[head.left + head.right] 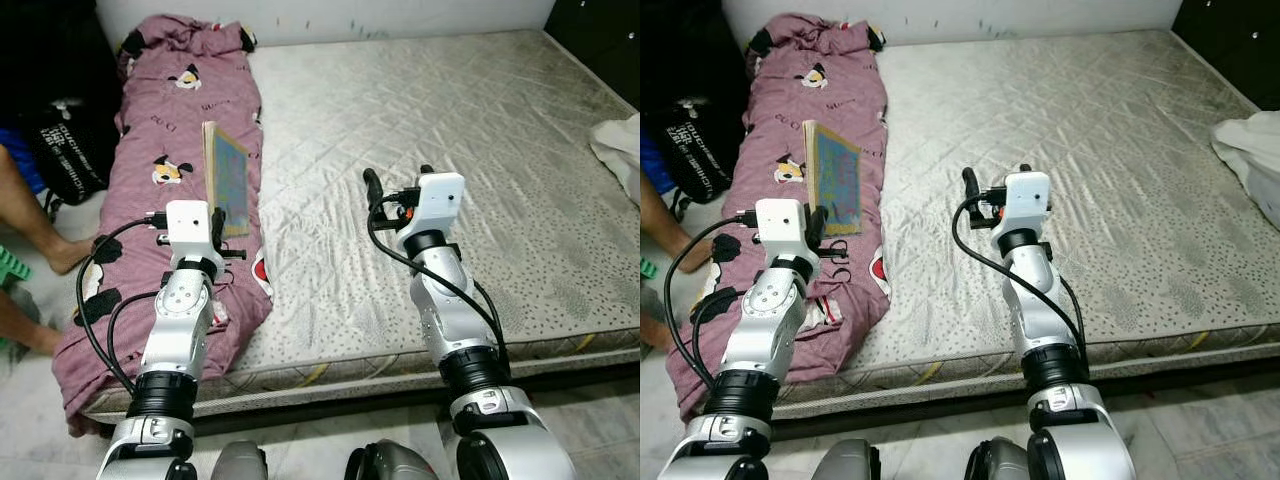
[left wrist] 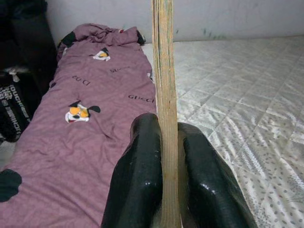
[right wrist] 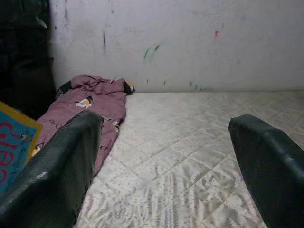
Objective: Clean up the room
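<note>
Gripping an upright book (image 1: 226, 177), the left end effector (image 2: 164, 175) is clamped

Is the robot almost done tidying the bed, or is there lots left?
Probably a fair bit left. Done: most of the mattress is bare. In hand: the left gripper is shut on a book, held on edge above the purple blanket. Left: the blanket lies rumpled along the bed's left side, a white cloth sits at the right edge, and the right gripper is open, holding nothing.
</note>
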Robot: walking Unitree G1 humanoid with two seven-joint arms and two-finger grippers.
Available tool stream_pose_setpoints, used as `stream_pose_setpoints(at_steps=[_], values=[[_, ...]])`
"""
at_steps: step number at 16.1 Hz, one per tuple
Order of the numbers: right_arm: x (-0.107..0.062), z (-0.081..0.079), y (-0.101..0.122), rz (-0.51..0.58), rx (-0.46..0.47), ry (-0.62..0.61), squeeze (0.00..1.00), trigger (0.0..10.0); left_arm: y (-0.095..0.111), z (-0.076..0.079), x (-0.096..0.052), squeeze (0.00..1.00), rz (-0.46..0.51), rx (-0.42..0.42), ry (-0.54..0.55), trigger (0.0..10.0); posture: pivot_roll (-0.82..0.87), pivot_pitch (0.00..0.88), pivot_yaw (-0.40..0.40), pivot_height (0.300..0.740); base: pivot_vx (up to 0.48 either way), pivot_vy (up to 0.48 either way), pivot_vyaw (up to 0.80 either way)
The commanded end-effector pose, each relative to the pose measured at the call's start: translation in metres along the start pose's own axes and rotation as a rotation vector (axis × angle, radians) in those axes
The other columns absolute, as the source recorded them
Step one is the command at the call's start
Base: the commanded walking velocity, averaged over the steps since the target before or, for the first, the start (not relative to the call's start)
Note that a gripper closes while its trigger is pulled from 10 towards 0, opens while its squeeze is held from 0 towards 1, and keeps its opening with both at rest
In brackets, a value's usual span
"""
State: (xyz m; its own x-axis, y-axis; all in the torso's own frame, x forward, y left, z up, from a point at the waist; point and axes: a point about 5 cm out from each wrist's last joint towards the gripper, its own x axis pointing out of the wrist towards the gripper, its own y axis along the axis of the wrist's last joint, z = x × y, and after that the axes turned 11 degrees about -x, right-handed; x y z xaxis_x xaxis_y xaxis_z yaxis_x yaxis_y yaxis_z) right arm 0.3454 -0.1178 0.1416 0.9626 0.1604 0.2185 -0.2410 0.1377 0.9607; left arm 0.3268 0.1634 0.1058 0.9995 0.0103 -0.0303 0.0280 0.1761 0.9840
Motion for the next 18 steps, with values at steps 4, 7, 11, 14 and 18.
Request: stream_pose_setpoints(at_steps=[4,7,11,14,18], values=[[0.0,0.002,-0.003,-0.013,-0.047,-0.003,0.0,10.0,0.005,0.0,0.003,0.0,0.039,0.012,-0.015,10.0,0.03,0.0,-0.006,0.74,0.0,0.0,0.0],[0.001,0.001,-0.002,-0.012,-0.04,-0.007,0.0,10.0,0.008,0.008,0.007,0.0,0.057,0.002,-0.026,10.0,0.03,0.0,-0.01,0.74,0.0,0.0,0.0],[0.001,0.002,-0.004,-0.025,-0.057,-0.012,0.0,10.0,0.008,0.012,0.008,0.0,0.061,-0.003,-0.045,10.0,0.03,0.0,-0.015,0.74,0.0,0.0,0.0],[-0.001,-0.002,-0.004,-0.013,-0.074,0.015,0.0,10.0,0.007,0.015,0.007,0.0,0.064,-0.002,-0.054,10.0,0.03,0.0,-0.021,0.74,0.0,0.0,0.68],[-0.001,-0.002,-0.005,-0.022,-0.078,0.011,0.0,10.0,0.004,0.016,0.007,0.0,0.059,-0.002,-0.059,10.0,0.03,0.0,-0.023,0.74,0.0,0.0,0.13]])
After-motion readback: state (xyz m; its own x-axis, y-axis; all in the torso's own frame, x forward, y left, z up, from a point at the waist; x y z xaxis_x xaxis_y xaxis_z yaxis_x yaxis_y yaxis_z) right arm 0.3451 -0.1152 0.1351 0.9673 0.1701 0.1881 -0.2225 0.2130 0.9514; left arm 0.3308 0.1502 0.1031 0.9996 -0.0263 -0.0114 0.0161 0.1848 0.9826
